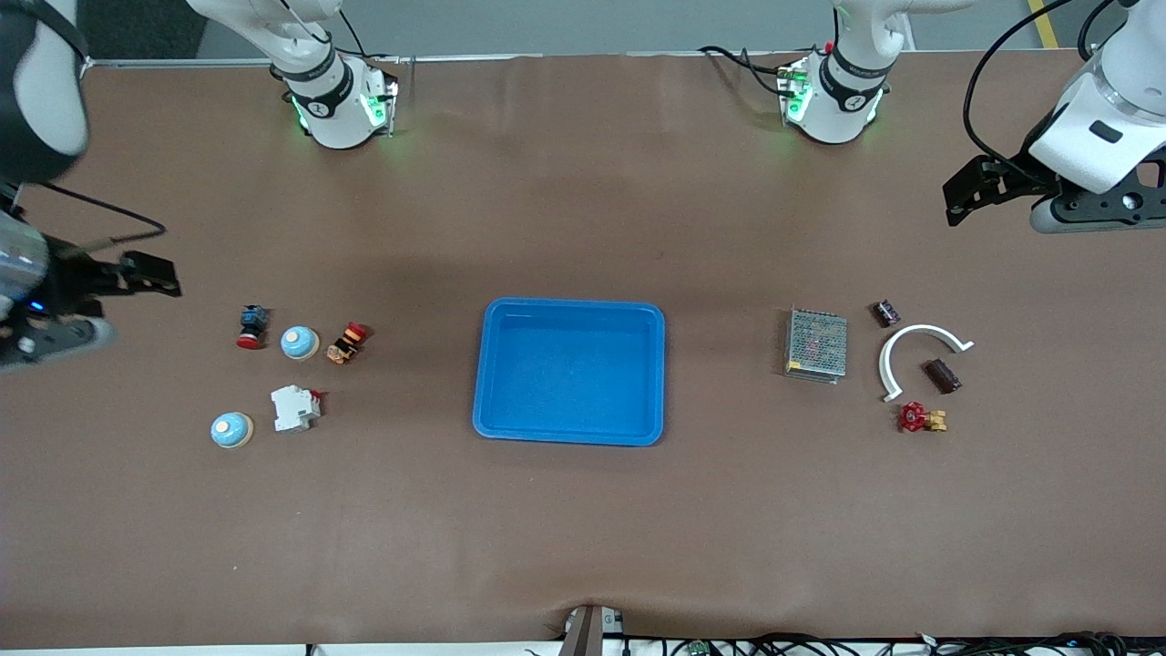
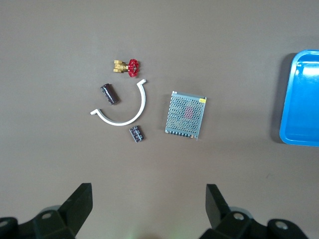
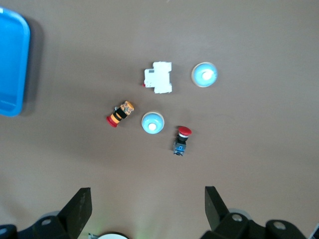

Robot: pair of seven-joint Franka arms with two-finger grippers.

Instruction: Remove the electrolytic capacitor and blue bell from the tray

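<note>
Both grippers wide open, holding nothing: left gripper above capacitor by white arc; right gripper above two bells. Blue tray at table centre.

The tray sat mid-table between two clusters. Below the open left gripper, a capacitor lay inside the curved bracket, with the valve beside it. Below the open right gripper, two bells flanked the breaker.
</note>
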